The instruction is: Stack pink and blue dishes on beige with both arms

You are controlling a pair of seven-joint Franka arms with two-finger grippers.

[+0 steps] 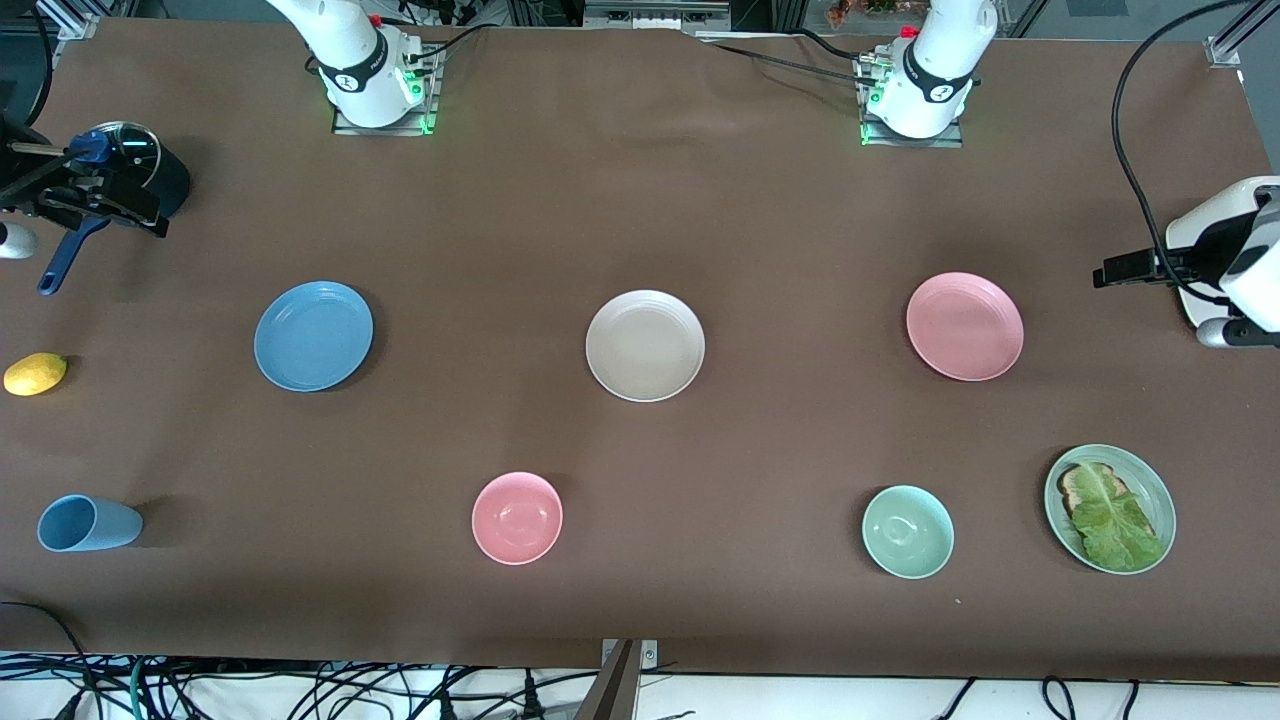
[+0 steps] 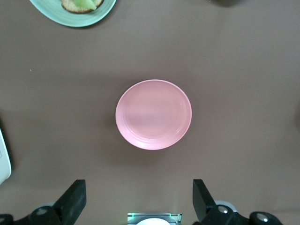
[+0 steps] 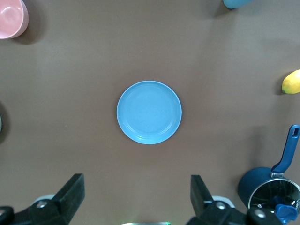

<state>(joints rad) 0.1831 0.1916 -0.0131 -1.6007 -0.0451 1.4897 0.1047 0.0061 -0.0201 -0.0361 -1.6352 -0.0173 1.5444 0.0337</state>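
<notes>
The blue plate (image 1: 313,335) lies toward the right arm's end of the table, the beige plate (image 1: 645,345) in the middle and the pink plate (image 1: 965,326) toward the left arm's end, all in one row. Both hands are at the edges of the front view; the arms' bases show there too. My left gripper (image 2: 139,197) hangs open high over the table, and the pink plate (image 2: 153,114) sits in the middle of its wrist view. My right gripper (image 3: 136,194) is likewise open and high, with the blue plate (image 3: 149,112) centred below. Both hold nothing.
Nearer the front camera stand a blue cup (image 1: 88,523), a pink bowl (image 1: 517,517), a green bowl (image 1: 908,531) and a green plate (image 1: 1160,500) with toast and lettuce. A lemon (image 1: 35,373) and a dark blue pot (image 1: 150,170) sit at the right arm's end, a white device (image 1: 1235,255) at the left arm's.
</notes>
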